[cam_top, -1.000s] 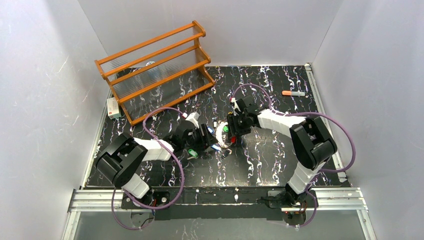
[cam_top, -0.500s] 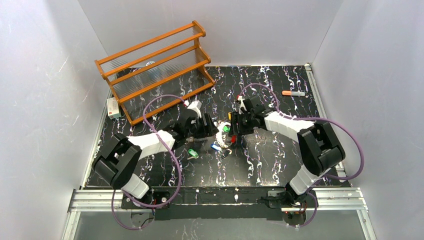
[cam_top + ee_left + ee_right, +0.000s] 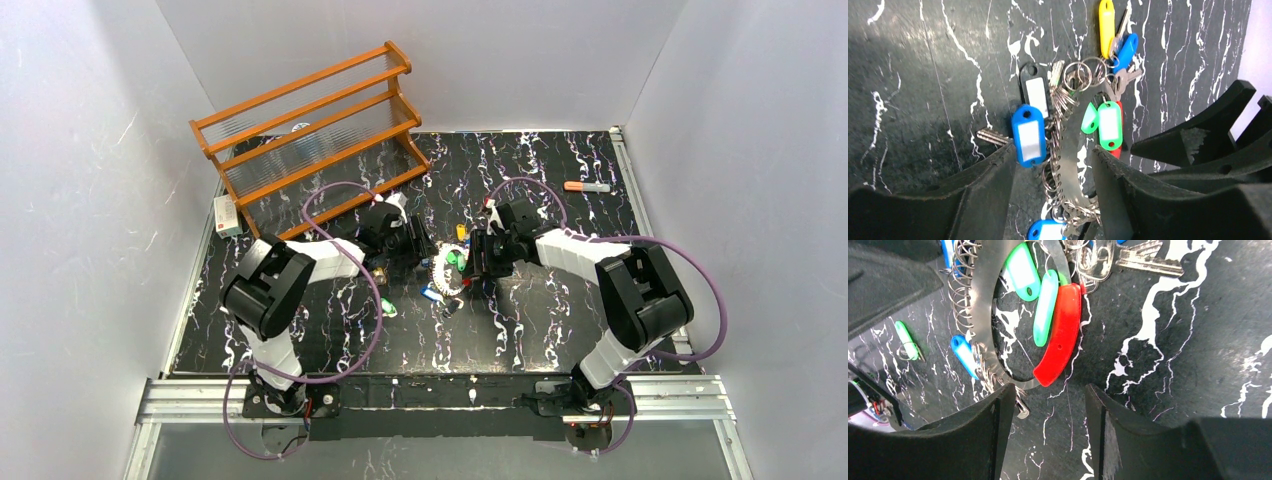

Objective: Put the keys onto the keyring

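Observation:
The keyring [image 3: 447,273] lies mid-table, a flat metal band [image 3: 1075,150] with a red arc [image 3: 1060,335], fringed with small rings. Hanging on it are keys with blue [image 3: 1028,132], green [image 3: 1108,125] and yellow [image 3: 1106,20] tags. One green-tagged key [image 3: 388,308] lies loose to the ring's lower left, also seen in the right wrist view [image 3: 907,340]. My left gripper [image 3: 1053,155] is open and straddles the band from the ring's left side [image 3: 420,247] without pinching it. On the right, my right gripper [image 3: 1048,395] stands open, with only table between its fingers and the red arc's end just ahead.
An orange wooden rack [image 3: 310,140] stands at the back left, with a small box [image 3: 228,215] beside it. An orange-capped marker [image 3: 586,186] lies at the back right. Purple cables loop over both arms near the ring.
My left gripper moved from the ring's lower left toward the back, now at its upper left. The right gripper shifted slightly right.

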{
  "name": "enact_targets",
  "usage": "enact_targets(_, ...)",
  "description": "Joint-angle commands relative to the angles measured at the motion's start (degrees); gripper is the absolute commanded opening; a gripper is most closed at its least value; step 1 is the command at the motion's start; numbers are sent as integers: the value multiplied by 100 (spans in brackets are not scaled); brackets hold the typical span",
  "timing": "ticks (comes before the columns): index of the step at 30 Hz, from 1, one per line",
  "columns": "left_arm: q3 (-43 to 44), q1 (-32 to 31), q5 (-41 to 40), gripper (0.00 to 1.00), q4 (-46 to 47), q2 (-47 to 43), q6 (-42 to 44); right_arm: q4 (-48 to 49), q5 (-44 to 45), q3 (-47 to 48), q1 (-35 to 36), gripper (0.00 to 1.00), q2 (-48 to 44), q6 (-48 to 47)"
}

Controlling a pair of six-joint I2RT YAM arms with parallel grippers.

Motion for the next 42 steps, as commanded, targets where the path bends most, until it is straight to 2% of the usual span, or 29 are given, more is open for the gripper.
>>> enact_targets(1, -308, -9, 265, 54, 38, -179, -413, 124, 190, 407, -26, 61, 51, -138)
enact_targets(12, -1547, -291, -358, 54, 153, -1231, -1159, -34, 738, 1539, -41, 61, 738, -458)
enact_targets(17, -1666, -326, -185, 52, 447, -963, -1318, -47, 682, 1897, -41, 60, 1277, -522)
enact_targets(21, -1556, -326, -87, 49, 797, -576, -1442, -55, 482, 1823, -39, 54, 1392, -527)
enact_targets(25, -1235, -320, -150, 43, 780, -286, -1317, -5, 350, 1414, -44, 43, 1158, -509)
enact_targets(31, -384, -301, -257, 20, 131, 159, -742, -42, -81, 557, -34, 26, 571, -363)
enact_targets(33, 4, -287, -261, 15, -154, 358, -502, -59, -218, 301, -36, 20, 349, -270)
enact_targets(37, 822, -291, -145, 12, -642, 795, -16, -71, -612, -98, -6, 14, -56, -21)
enact_targets(42, 1693, -291, 189, 13, -1121, 1342, 472, -4, -1100, -351, 164, 14, -427, 251)
